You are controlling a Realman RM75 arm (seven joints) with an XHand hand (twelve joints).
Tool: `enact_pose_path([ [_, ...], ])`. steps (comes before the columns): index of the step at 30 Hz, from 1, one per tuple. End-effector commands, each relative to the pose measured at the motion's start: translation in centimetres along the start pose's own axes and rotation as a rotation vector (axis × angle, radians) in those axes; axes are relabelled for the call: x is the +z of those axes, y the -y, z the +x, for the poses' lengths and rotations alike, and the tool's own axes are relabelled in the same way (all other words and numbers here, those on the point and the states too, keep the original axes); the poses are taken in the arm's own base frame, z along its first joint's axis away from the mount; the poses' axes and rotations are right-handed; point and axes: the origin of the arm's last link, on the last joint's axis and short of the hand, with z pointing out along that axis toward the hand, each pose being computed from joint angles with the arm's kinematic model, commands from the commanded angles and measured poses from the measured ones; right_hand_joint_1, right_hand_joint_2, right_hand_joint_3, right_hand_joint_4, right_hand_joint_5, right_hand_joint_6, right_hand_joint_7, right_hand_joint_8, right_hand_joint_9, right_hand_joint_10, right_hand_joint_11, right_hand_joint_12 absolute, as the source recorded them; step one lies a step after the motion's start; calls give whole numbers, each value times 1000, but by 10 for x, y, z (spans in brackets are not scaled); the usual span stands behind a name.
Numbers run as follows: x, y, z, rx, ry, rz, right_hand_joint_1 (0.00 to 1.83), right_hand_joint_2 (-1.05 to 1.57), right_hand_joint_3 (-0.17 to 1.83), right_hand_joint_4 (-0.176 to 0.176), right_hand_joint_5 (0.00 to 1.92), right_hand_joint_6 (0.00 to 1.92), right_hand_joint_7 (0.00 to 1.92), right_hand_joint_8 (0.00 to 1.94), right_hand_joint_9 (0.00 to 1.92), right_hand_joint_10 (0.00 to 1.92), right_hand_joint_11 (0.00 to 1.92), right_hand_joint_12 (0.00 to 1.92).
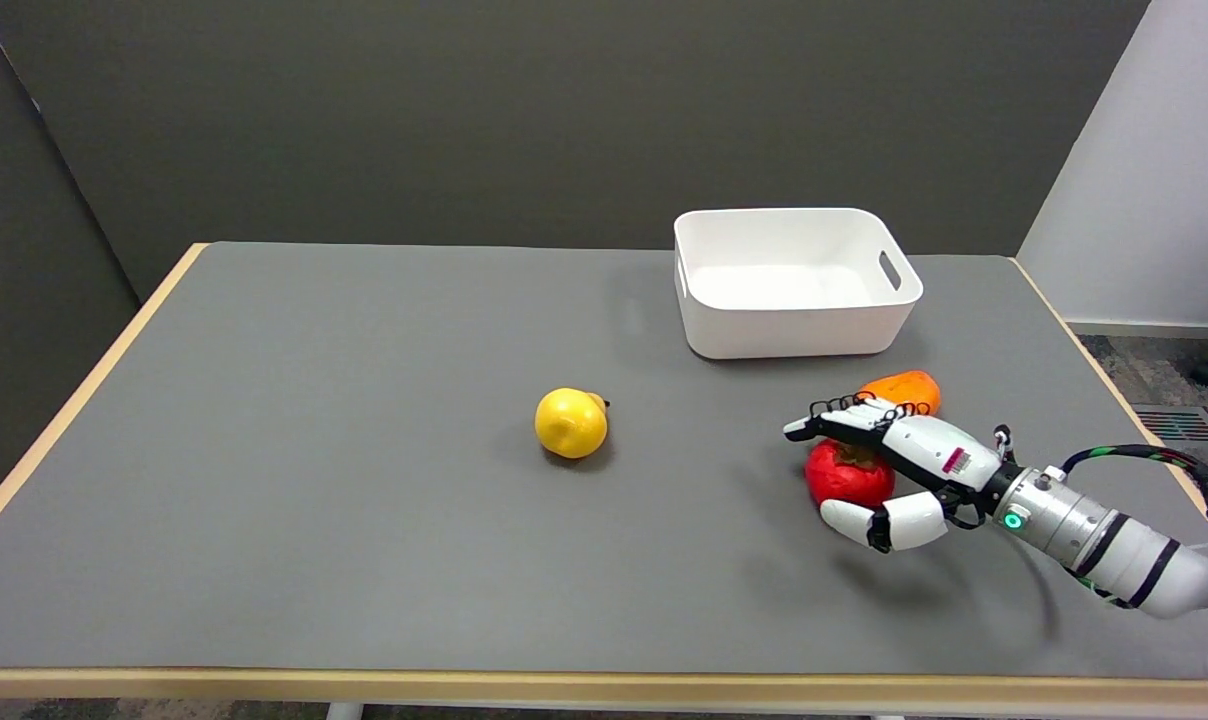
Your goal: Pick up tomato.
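A red tomato (844, 474) lies on the grey table at the right. My right hand (889, 470) reaches in from the lower right and cups around it, with the fingers (844, 425) stretched over its far side and the thumb (879, 520) below its near side. The fingers are apart and the tomato sits between them on the table. Whether they touch it is unclear. Part of the tomato's right side is hidden by the palm.
An orange carrot (904, 388) lies just behind the hand. A white bin (794, 282) stands at the back right. A yellow lemon (571, 422) rests near the table's middle. The table's wooden edge (564, 688) runs along the front.
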Motion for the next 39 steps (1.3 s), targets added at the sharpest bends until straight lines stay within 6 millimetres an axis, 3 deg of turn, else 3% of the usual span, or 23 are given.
enact_pose_path([
  [1,-6,-17,9,-25,-49,-46,366,597,946,122,236,500,290,331,198,578,43,1098],
  [7,-9,-22,11,-43,-58,-51,432,593,990,123,236,528,295,373,226,622,109,1081],
  [12,-12,-26,10,-60,-46,-57,689,639,963,119,251,505,332,356,289,673,191,1229],
  [20,-18,-29,2,-63,-12,-69,714,631,994,121,238,510,322,378,302,692,200,1249],
  [27,-19,-26,7,-72,-44,-50,727,641,987,118,243,520,344,407,320,713,200,1246],
  [29,-18,-25,10,-74,-60,-42,804,668,980,119,274,582,389,466,365,778,249,1296],
  [31,-17,-24,11,-72,-71,-36,938,748,931,136,373,849,540,697,498,1006,422,1459],
  [33,-16,-23,12,-70,-76,-34,962,779,924,153,398,989,594,817,556,1102,481,1515],
  [35,-15,-22,13,-68,-80,-31,1093,1179,234,-13,498,1553,728,1236,660,1152,596,1559],
  [36,-14,-21,13,-67,-83,-29,1127,1267,75,-56,528,1683,767,1327,693,1166,632,1565],
  [39,-13,-19,17,-67,-104,-16,1146,1192,189,-64,558,1655,809,1291,750,1234,681,1571],
])
